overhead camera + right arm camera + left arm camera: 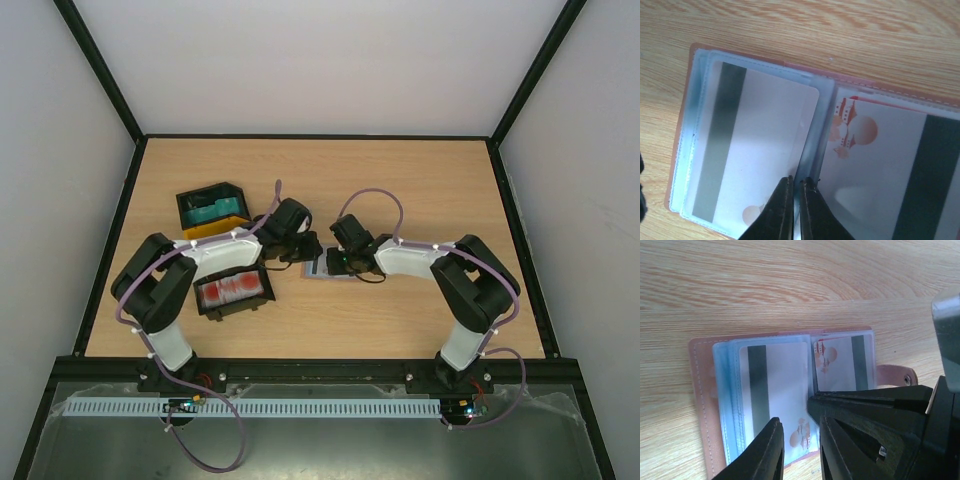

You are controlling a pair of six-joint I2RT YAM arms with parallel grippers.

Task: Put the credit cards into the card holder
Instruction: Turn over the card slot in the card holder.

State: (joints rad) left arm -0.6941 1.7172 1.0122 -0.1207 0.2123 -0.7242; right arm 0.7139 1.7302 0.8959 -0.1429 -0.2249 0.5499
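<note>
The card holder [682, 150] lies open on the wooden table [420, 190] between the arms, two credit cards [760, 140] in its clear sleeves (magnetic stripes up); the right gripper [796, 181] is pressed together at a sleeve's free edge by the spine. The left gripper [797, 422] stands narrowly apart over the holder's edge.

The card holder [701, 405] looks leathery with glossy plastic sleeves [724, 390]; the table [790, 280], matt wood.
</note>
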